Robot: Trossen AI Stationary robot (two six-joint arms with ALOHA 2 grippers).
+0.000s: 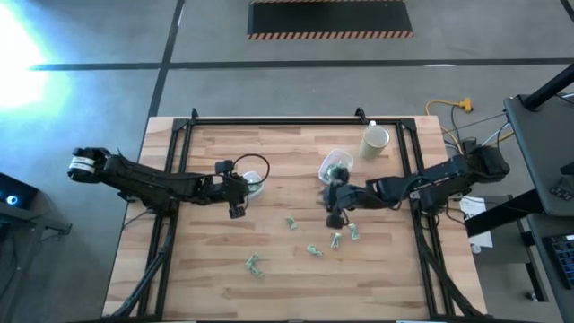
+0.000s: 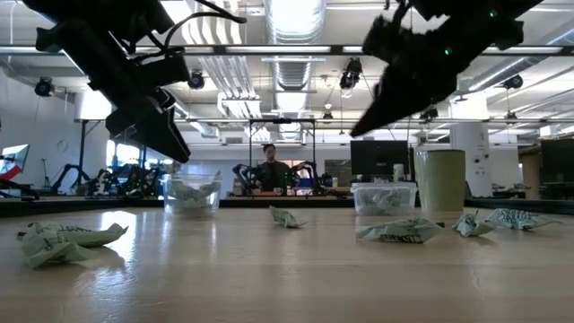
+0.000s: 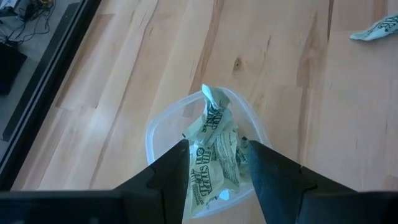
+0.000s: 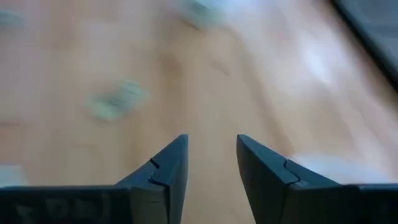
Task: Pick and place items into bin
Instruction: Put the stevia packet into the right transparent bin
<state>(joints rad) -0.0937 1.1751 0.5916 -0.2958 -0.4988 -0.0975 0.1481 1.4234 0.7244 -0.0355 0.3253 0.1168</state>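
Several small pale green and white items lie scattered on the wooden table, such as one item mid-table and another item in front. My left gripper hangs open just over a clear tub that holds a pile of crumpled items; its fingers stand either side of the pile. My right gripper is open and empty above bare wood, just in front of a second clear tub with items inside.
A tall cream cup stands at the back right, beyond the second tub. Black frame rails run along the table's sides and back. A person sits far off in the room behind the table.
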